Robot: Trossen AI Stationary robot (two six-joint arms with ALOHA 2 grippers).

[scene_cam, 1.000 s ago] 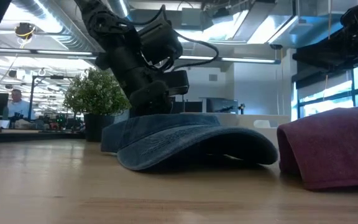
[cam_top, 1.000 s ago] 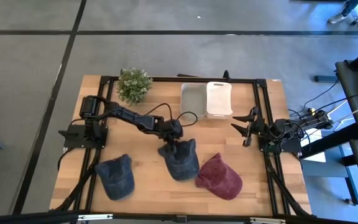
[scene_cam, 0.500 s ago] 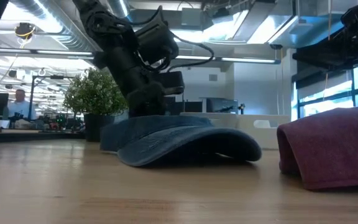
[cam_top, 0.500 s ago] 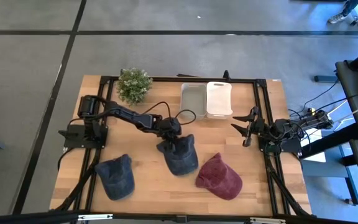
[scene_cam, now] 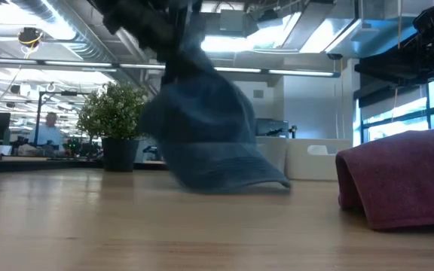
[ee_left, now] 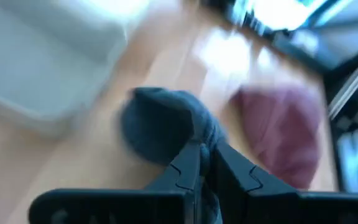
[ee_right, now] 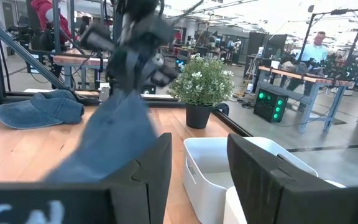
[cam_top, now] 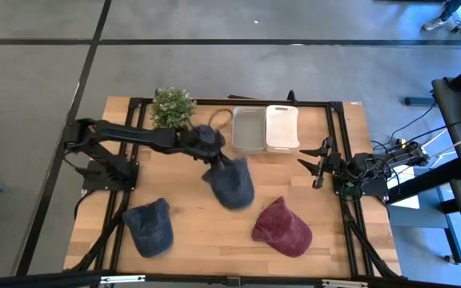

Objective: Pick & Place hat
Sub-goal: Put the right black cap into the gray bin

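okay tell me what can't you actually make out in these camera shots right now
- Left gripper: left wrist view is motion-blurred; the low view cuts it off at the top edge.
- Held blue hat: smeared in the low view, so table clearance is unclear.
- Maroon hat: cropped by the low view's right edge.

My left arm point(cam_top: 134, 138) is dark, jointed, trailing a looped black cable point(cam_top: 221, 117); its fingers point(ee_left: 185, 171) are black, angular, stepped plastic.
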